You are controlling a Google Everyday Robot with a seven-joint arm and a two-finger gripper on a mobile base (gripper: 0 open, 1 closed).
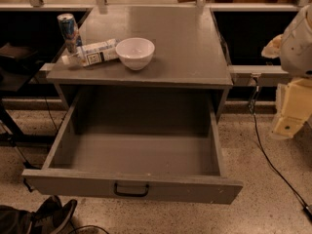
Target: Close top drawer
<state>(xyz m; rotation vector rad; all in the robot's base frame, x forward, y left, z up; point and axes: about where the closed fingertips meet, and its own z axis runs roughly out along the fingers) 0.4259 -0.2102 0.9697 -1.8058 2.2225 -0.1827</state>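
Note:
The top drawer [131, 186] of the grey cabinet is pulled far out toward me. Its deep box is empty and its flat grey front carries a small black handle [131, 190] at the centre. My gripper [291, 112] hangs at the right edge of the view, cream-coloured, below the white arm. It is to the right of the cabinet, apart from the drawer, well above the height of the drawer's open box. It holds nothing that I can see.
On the cabinet top [190, 48] stand a white bowl [135, 52], a lying white bottle [92, 52] and an upright can [68, 30]. A black cable [273, 165] runs over the speckled floor at right. Dark shoes [48, 216] lie at bottom left.

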